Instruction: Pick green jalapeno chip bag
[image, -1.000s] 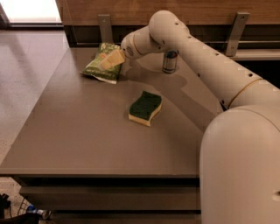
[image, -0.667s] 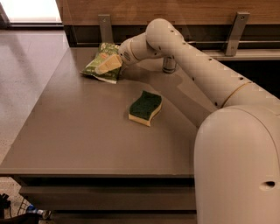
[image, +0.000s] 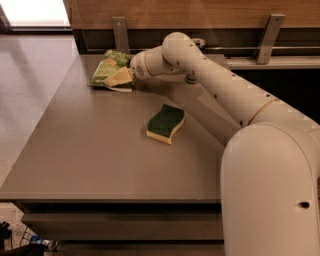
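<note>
The green jalapeno chip bag (image: 107, 68) lies crinkled at the far left corner of the grey table (image: 90, 150). It is light green with a red-orange mark near its top. My gripper (image: 120, 78) reaches in from the right and sits low on the bag's near right edge, covering part of it. The arm (image: 210, 75) stretches across the back of the table from the lower right.
A yellow sponge with a dark green top (image: 166, 122) lies mid-table, in front of the arm. A can (image: 190, 78) stands behind the arm, mostly hidden. A wooden wall with metal brackets (image: 120, 32) runs along the table's far edge. The floor drops off to the left.
The arm has swung further left and the gripper has come down closer onto the chip bag's near right edge. The bag has shifted slightly left and back; the sponge has stayed in place.
</note>
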